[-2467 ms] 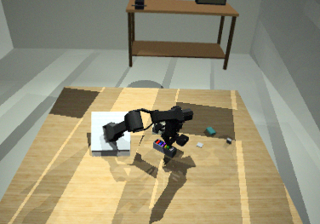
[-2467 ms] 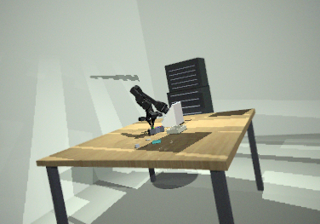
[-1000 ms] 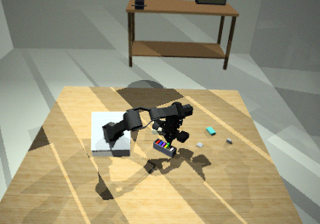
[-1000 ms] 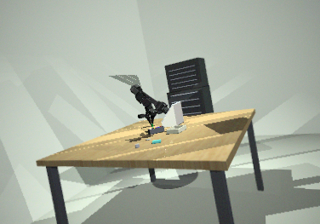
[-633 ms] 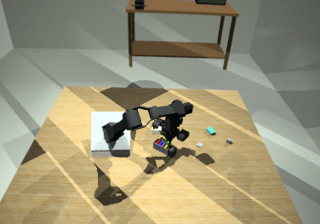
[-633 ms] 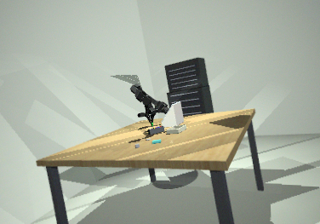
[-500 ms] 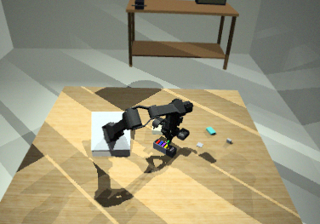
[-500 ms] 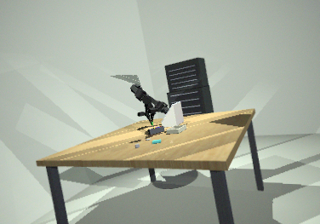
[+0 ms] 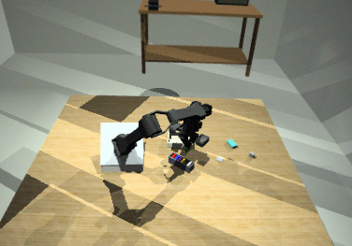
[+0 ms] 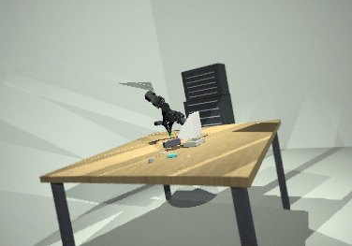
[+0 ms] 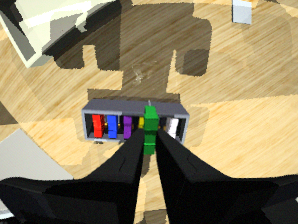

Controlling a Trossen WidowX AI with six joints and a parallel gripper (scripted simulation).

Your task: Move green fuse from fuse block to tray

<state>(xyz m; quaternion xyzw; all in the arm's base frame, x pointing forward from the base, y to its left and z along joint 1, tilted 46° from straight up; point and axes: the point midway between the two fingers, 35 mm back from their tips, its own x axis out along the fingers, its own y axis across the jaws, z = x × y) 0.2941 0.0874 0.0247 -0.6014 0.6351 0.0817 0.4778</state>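
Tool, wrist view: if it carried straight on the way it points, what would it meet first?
Probably the fuse block: the tool, shut on the green fuse, points down at it. How high the fuse hangs above is unclear.
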